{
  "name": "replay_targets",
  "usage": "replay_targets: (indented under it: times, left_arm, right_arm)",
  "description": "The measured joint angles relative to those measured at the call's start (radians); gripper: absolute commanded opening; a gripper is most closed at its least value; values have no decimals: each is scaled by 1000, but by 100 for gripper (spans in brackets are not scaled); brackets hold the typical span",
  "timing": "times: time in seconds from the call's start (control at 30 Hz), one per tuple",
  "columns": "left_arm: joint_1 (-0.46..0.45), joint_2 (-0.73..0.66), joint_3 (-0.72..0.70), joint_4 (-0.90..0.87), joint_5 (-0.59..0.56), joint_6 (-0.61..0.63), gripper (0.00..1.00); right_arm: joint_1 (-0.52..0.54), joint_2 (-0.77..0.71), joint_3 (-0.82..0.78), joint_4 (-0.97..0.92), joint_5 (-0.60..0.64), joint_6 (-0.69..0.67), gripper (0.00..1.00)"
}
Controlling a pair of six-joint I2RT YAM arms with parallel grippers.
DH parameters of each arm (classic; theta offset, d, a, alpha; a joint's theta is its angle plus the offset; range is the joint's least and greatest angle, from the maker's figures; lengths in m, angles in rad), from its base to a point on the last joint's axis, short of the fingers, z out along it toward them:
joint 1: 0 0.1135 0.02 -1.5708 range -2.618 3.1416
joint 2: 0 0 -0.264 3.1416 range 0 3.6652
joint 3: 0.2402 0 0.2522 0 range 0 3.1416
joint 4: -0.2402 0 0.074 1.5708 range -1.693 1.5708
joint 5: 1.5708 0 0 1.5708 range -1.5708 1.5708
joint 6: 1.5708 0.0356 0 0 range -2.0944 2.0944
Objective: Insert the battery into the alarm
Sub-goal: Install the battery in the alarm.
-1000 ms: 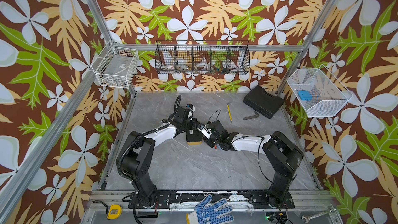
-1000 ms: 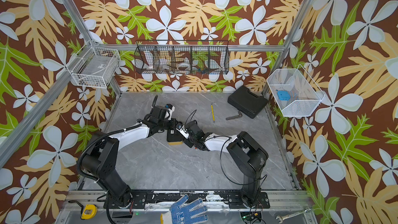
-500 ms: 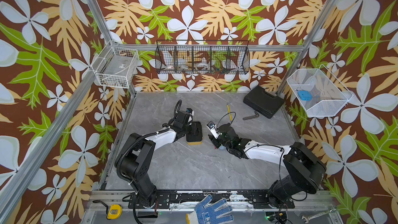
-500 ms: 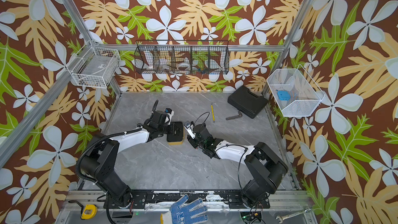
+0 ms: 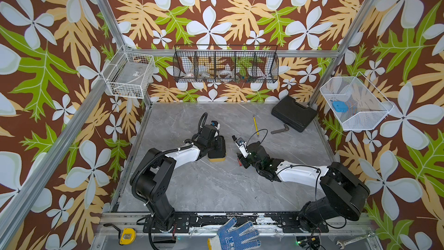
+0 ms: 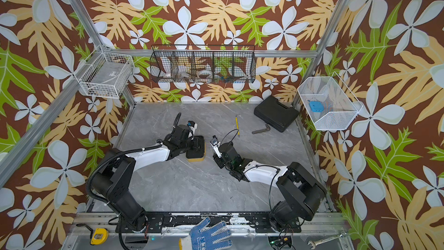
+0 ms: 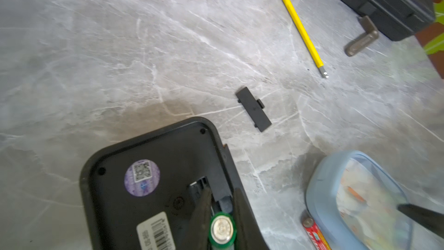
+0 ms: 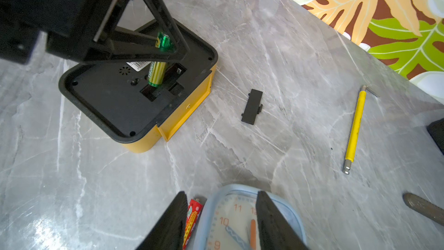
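Left gripper point(image 8: 168, 49) clamped on the green battery point(image 8: 157, 73), holding it by the upper end. The battery is tilted, with its lower end at the open slot point(image 8: 153, 92) in the black back of the alarm point(image 8: 115, 97). It may not be seated; the angle makes that hard to call.

The left wrist view shows the battery's metal end cap point(image 7: 222, 230) ringed by its green casing between the fingers point(image 7: 204, 212). In both top views the left wrist hides the battery, and only the alarm's back and yellow rim point(image 5: 217, 151) point(image 6: 195, 149) show, face down on the table.

Right gripper point(image 8: 221, 196) has its jaws apart and low over the blue clock point(image 8: 240, 212), clamping nothing. A red battery point(image 8: 192, 222) lies just beside the clock; in a top view it is a red speck point(image 5: 239, 162).

The cover point(image 7: 253, 109) lies loose between the alarm and the yellow tool point(image 7: 301, 27).
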Motion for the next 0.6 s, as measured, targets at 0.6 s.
replay_targets:
  times: [0.6]
  left_arm:
    - [-64,-6,-49,45,-167,-33,11]
  right_arm:
    - [0,-26,-44,22,33,23,50]
